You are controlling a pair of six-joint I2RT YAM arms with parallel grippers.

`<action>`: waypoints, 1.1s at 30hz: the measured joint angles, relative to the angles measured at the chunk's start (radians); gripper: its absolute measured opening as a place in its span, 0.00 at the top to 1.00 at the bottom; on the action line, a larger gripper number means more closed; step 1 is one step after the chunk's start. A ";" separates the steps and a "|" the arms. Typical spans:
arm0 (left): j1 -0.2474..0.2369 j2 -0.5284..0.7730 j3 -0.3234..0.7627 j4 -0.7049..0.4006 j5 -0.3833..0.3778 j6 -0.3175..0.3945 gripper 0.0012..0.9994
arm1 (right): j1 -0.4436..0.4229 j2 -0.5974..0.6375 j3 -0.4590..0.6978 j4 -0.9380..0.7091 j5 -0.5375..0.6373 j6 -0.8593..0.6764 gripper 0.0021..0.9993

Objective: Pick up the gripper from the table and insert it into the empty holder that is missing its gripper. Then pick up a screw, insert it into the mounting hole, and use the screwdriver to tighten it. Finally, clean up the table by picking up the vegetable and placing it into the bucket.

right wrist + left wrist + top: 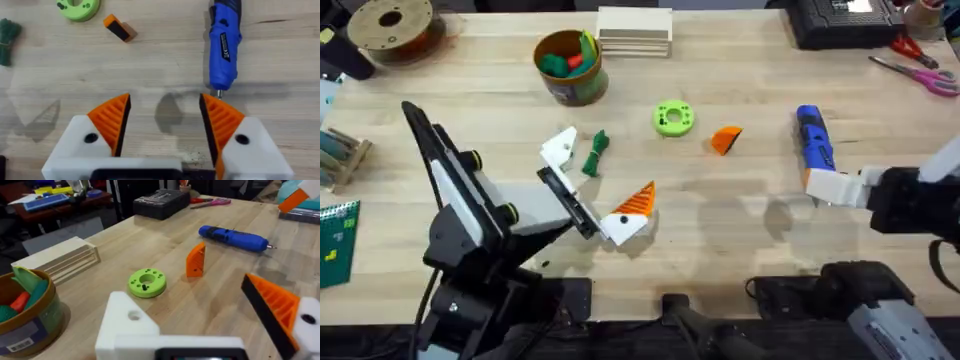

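The right gripper (165, 125) hung open, the blue cylindrical screwdriver (223, 47) at its one o'clock; the left gripper (592, 180) gaped, one holder (127, 322) bare.

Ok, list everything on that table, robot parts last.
gripper piece: 1, orange, table centre-right
screwdriver: 1, blue, right
vegetable: 1, dark green, centre-left
disc: 1, bright green, centre
bucket: 1, olive, far centre-left, toys inside
wood blocks: 1 stack, pale, beside bucket
spool: 1, brown, far left
scissors: 1 pair, far right, beside red-handled pliers
holder: 1, white, padless, on left gripper
left gripper: 1, open, beside vegetable
right gripper: 1, open, near screwdriver
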 joint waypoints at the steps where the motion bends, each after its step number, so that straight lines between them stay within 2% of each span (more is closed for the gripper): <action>1: 0.000 0.000 0.000 0.000 0.000 0.000 0.01 | 0.000 0.000 0.000 0.000 0.000 0.000 0.19; 25: 0.000 0.000 0.000 0.000 0.001 0.000 0.01 | 0.000 0.000 0.000 0.017 -0.003 0.005 0.19; 27: 0.000 0.000 0.000 0.000 0.012 0.000 0.01 | 0.000 0.000 0.000 0.053 -0.019 0.030 0.19; 33: 0.000 0.000 0.000 0.005 0.121 -0.003 0.01 | 0.000 0.000 0.000 0.209 -0.060 0.185 0.19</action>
